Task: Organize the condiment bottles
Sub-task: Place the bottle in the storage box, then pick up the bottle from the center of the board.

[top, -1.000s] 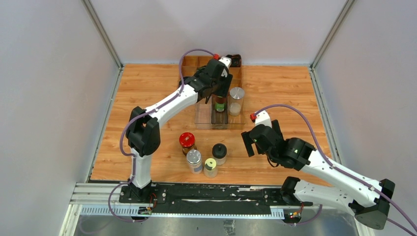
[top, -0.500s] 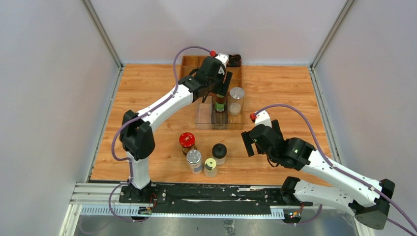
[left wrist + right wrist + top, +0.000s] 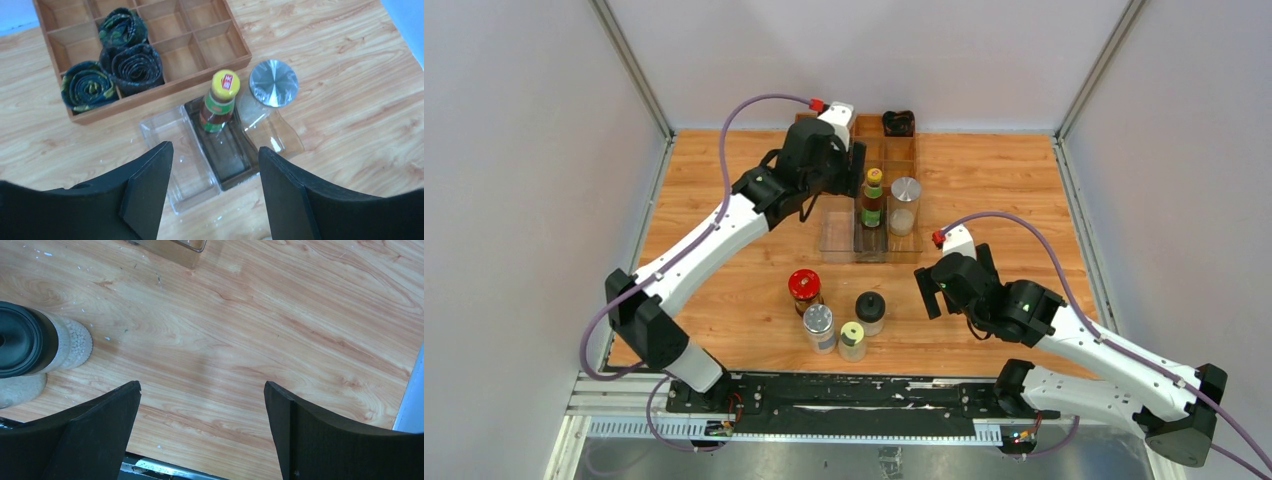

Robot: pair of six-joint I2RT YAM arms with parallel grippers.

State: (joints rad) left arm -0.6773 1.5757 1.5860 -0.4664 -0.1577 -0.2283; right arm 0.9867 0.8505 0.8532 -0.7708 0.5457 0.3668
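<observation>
A yellow-capped sauce bottle stands upright in the middle compartment of the clear tray. Beside it, the tray's right compartment holds a silver-capped jar. My left gripper hovers above the tray, open and holding nothing; in the top view it is just left of the bottle. Nearer the front stand a red-capped jar, a silver-capped jar, a pale-yellow-capped bottle and a black-domed jar. My right gripper is open over bare wood, right of the black-domed jar.
A wooden divided box sits behind the tray with dark coiled bundles in its left cells. The tray's left compartment holds nothing. The table's near edge rail lies just below my right gripper. Grey walls enclose the table.
My left gripper has let go of the yellow-capped bottle and drawn back up and to the left. The bottle stays standing in the tray. The right arm has not moved.
</observation>
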